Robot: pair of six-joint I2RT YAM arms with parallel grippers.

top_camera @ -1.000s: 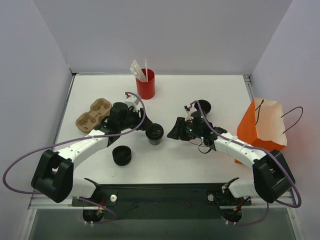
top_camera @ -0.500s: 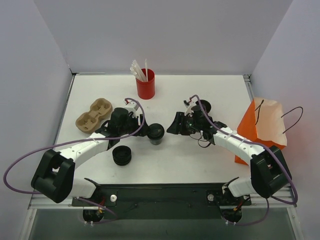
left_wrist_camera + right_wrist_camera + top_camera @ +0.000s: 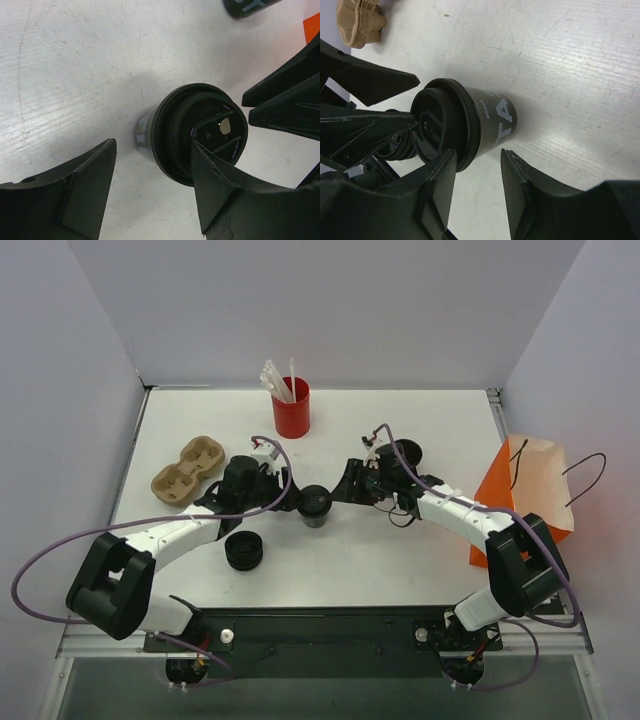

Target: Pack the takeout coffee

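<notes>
Grasp step: my left claw and right claw flank the coffee cup, both released; next, one should clench it for the orange bag.

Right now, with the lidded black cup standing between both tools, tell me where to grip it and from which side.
Grip the cup on its bare wall just under the lid, coming in level from the left, where the wider-open left tool is beside it. The cup stands upright and round, so opposite sides suit two fingers; the overhanging lid rim should stop slipping.
</notes>
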